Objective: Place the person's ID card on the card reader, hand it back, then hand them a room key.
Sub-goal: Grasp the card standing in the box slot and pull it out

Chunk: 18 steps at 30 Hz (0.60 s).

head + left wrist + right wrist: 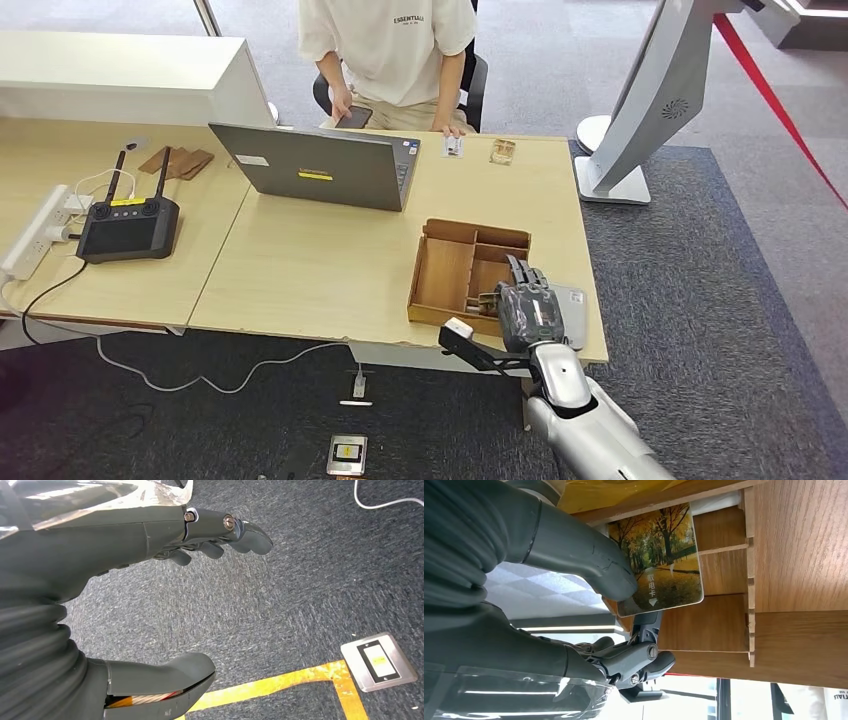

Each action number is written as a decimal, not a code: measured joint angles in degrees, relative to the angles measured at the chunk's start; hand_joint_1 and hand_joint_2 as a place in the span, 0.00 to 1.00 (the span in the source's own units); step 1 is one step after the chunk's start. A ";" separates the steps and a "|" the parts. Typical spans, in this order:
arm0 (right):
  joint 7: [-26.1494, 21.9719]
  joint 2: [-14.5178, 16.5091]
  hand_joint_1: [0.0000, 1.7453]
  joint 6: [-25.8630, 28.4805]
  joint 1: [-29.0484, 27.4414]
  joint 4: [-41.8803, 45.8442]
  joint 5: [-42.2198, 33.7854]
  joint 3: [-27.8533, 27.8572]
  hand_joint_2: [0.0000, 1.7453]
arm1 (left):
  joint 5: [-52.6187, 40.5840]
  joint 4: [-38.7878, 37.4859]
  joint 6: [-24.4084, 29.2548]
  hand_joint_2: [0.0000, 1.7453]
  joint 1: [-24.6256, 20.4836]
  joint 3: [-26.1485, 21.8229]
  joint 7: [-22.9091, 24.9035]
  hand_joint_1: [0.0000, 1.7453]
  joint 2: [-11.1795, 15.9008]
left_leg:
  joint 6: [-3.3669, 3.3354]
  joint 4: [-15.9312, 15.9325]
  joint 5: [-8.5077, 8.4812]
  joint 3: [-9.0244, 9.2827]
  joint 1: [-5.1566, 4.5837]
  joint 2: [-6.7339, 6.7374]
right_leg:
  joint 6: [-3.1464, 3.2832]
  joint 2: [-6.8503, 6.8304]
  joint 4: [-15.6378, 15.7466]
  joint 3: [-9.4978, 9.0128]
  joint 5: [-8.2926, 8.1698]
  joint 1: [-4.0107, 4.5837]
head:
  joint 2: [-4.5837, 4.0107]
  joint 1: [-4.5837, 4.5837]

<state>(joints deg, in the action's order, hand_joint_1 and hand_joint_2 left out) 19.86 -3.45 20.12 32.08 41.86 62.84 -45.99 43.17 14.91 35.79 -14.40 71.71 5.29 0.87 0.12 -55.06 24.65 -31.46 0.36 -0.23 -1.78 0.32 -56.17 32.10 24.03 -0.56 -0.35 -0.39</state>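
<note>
- Nearest the robot, the right robot hand (pixel 530 305) reaches over the near right corner of the tabletop (pixel 310 270), at about 5 o'clock in the head view. Up close, its thumb and fingers pinch the room key (pixel 663 557), a card printed with autumn trees.
- That card looks thin, stiff, light and glossy, so I'd judge it slippery. A pinch across its flat faces near one short edge suits it best, and that is roughly where the thumb presses now.
- The card sits at the wooden organizer tray (pixel 468 265), just beside the robot hand. The tray has one wide bay and smaller divided slots; what else lies in them I cannot tell.
- The left robot hand (pixel 165 605) hangs over carpet with fingers apart, holding nothing.
- At mid-distance, around 10 o'clock, sit the grey laptop (pixel 320 165) and, farther left, a black controller (pixel 128 225).
- At the far edge, near 12 o'clock, a small card-like item (pixel 453 146) lies beside the person (pixel 390 60) seated there. Whether it is the ID card I cannot tell.
</note>
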 joint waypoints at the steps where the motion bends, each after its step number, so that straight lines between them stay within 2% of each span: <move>1: -0.01 0.04 0.99 0.08 0.03 -0.12 -0.02 0.00 1.00 | 0.00 0.00 -0.01 1.00 0.00 0.00 0.00 0.00 -0.01 | 0.00 0.00 0.00 0.00 0.00 0.00 | 0.00 0.00 0.00 0.00 0.00 0.00 | 0.00 0.00; 9: -0.01 0.42 0.97 1.35 0.45 -1.19 -0.42 0.00 1.00 | -0.13 0.00 0.00 1.00 0.00 0.00 0.00 0.00 -0.13 | 0.00 0.00 0.00 0.02 0.00 0.00 | 0.00 0.00 -0.01 -0.03 -0.01 0.00 | 0.00 0.00; 18: 1.46 0.38 1.00 4.22 2.18 -1.84 -0.83 0.34 1.00 | -0.23 0.00 0.01 1.00 -0.04 0.00 0.00 0.00 -0.21 | 0.00 0.00 0.00 0.01 0.00 0.00 | 0.00 0.00 -0.01 -0.01 -0.01 0.00 | 0.00 0.00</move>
<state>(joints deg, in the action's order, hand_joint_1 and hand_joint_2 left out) 21.32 -3.06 24.34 34.26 40.01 62.01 -45.64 42.93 14.91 35.80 -14.45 71.71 5.29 0.66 0.12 -55.07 24.65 -31.45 0.35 -0.23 -1.79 0.32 -56.17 32.09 24.02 -0.56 -0.35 -0.39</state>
